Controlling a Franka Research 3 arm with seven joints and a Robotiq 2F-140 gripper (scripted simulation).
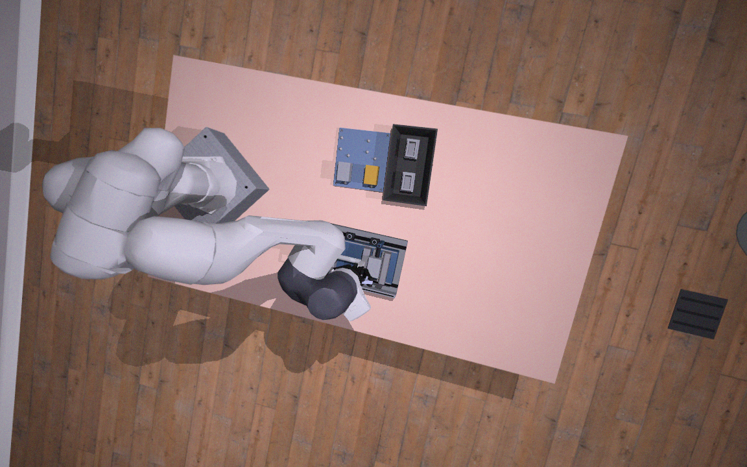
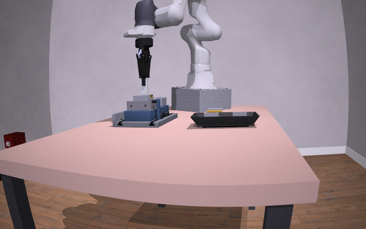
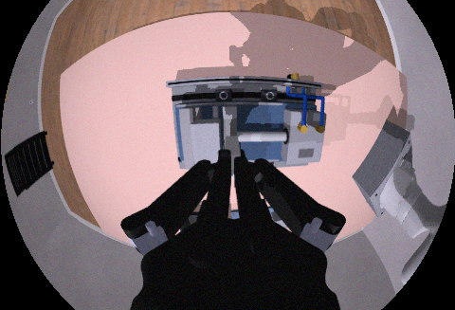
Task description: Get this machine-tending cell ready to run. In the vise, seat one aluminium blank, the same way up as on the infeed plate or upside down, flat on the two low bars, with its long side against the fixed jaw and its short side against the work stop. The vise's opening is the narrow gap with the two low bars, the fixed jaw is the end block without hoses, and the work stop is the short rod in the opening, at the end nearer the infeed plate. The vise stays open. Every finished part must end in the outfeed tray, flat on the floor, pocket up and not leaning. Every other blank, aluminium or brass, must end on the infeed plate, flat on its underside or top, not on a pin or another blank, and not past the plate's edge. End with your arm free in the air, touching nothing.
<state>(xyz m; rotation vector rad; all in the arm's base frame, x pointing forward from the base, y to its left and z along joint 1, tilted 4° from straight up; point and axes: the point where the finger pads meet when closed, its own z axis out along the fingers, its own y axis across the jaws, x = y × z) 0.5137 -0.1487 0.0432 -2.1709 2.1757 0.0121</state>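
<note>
Left of centre in the exterior view, the claw (image 2: 143, 82) hangs pinched fully closed and empty above the vise (image 2: 144, 112), where a blank seems seated, so only lifting clear looks left.

Grey walls (image 2: 278, 57), wooden plank floor (image 2: 335, 182), pink table (image 2: 150, 159).

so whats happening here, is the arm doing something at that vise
The arm hovers above the vise with its gripper shut and nothing between the fingers. A pale grey blank lies in the vise's opening. Two finished parts lie in the black outfeed tray. One grey blank and one brass blank sit on the blue infeed plate.
</note>
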